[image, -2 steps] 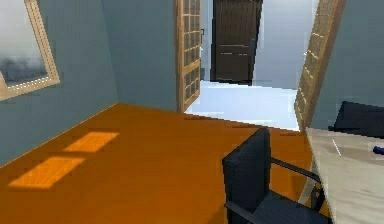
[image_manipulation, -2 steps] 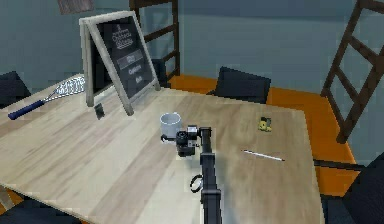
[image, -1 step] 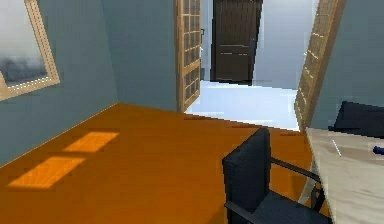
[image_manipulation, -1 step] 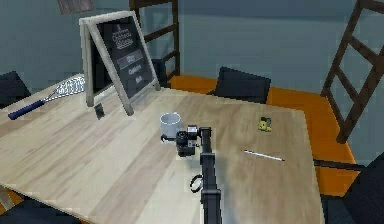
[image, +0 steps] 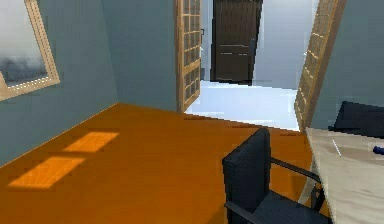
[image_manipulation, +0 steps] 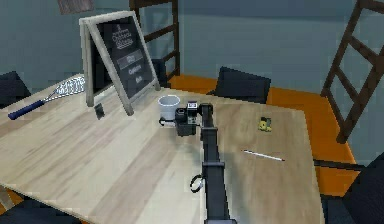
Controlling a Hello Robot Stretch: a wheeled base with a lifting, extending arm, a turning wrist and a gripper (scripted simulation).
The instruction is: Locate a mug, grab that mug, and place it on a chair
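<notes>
The robot's arm [image_manipulation: 213, 165], a dark square bar, carries two small white squares [image_manipulation: 205, 109] with black marks at its tip; at nine o'clock of them, the dark-bodied hand [image_manipulation: 172, 122] with two thin fingers.

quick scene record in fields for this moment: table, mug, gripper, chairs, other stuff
surface: light wooden table
mug: white mug, upright on the table, beside a black easel chalkboard
gripper: dark two-finger gripper, at the mug; whether it holds anything: cannot tell
other items: wire whisk with blue handle; small yellow object
chairs: black chair at the table's far edge; dark high-backed chair by the table
</notes>
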